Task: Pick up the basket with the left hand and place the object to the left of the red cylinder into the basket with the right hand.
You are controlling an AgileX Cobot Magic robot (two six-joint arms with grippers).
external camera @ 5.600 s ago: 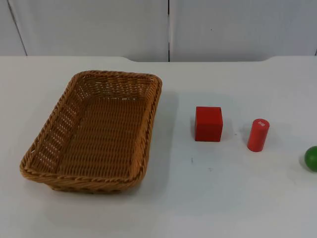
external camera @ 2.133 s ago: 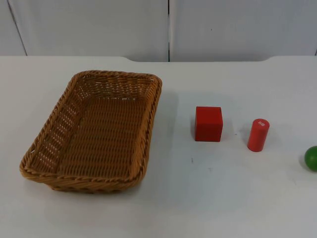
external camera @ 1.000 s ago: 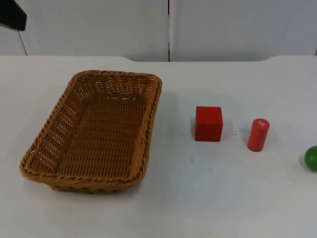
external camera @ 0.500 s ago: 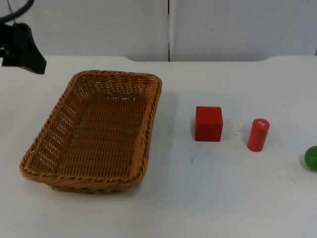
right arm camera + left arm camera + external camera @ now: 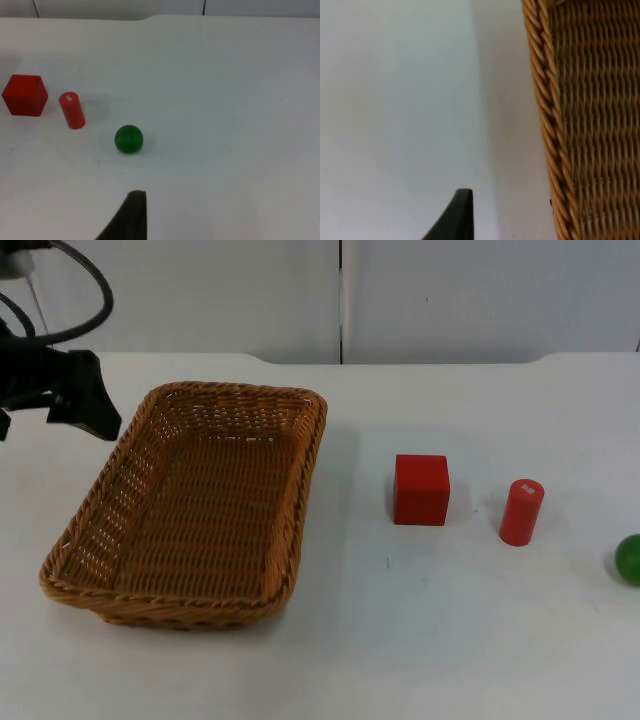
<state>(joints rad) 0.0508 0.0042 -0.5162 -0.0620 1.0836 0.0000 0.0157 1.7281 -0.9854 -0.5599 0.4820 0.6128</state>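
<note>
White worktop (image 5: pixel 450 640) carries the basket (image 5: pixel 195 502) with the red cube (image 5: pixel 421 490) left of the red cylinder (image 5: pixel 521 512); left gripper (image 5: pixel 85 405) hovers beside the rim, openness unclear, holding nothing; closing off-rim could tip it; right gripper waits, its state unclear

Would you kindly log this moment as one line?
left end effector: beside basket, no grasp | red cube: on table, left of red cylinder | right arm: waiting

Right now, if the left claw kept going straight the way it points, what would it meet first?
Most likely bare table. The left claw hangs just outside the wicker basket's far left rim, and its wrist view looks onto white table beside the rim, though the height is unclear.
</note>
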